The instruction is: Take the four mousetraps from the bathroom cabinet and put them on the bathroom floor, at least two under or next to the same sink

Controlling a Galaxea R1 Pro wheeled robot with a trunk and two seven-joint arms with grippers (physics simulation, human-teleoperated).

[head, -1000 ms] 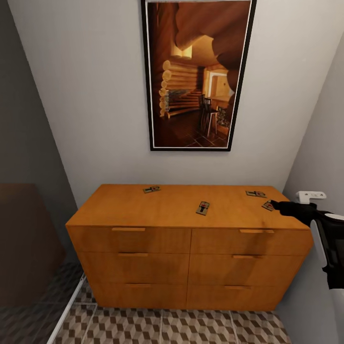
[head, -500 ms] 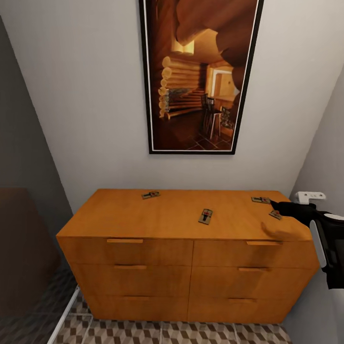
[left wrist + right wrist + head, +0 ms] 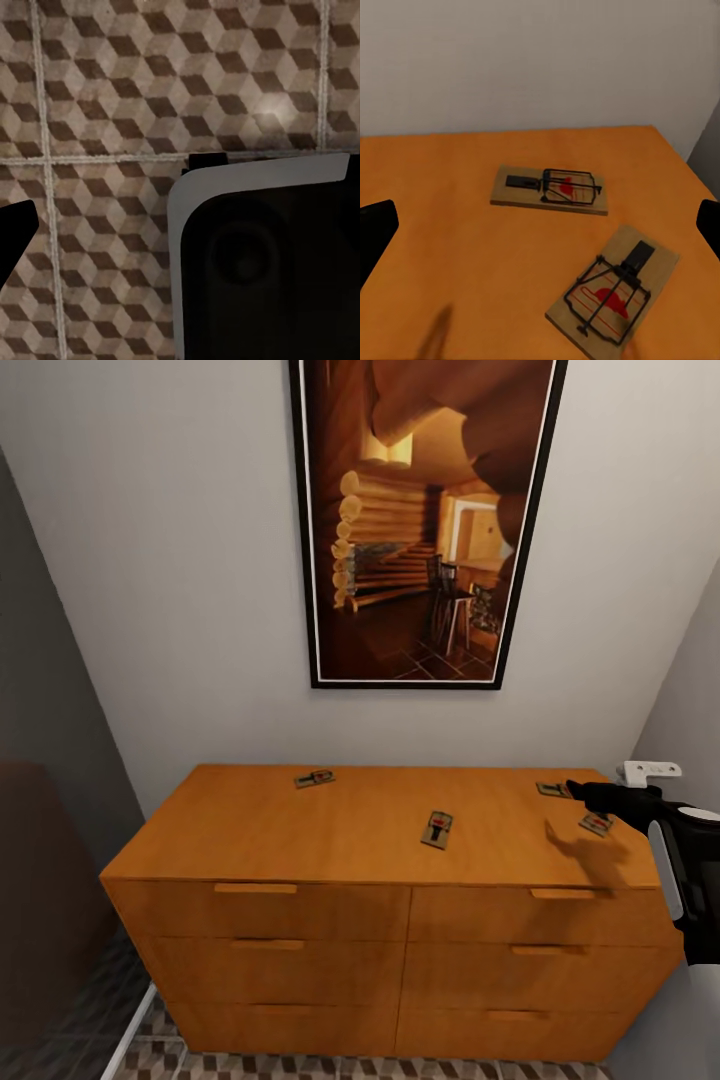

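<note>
A: Rolling closer than a second ago? The cabinet (image 3: 380, 830) looks bigger, less floor (image 3: 160, 1050) below it.
B: Yes, camera moved. Four mousetraps (image 3: 437, 828) lie on its top, two near the right end.
A: Right hand (image 3: 585, 793)?
B: Over that right end, fingers apart, holding nothing. Left hand (image 3: 15, 232): down over the floor.

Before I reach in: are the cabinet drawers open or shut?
Shut. In the head view all six drawer fronts of the cabinet sit flush, with no gaps.

Orange-brown cabinet (image 3: 340, 830), tan red-marked mousetraps (image 3: 613, 294), brown-beige cube-patterned bathroom floor (image 3: 112, 97)
</note>
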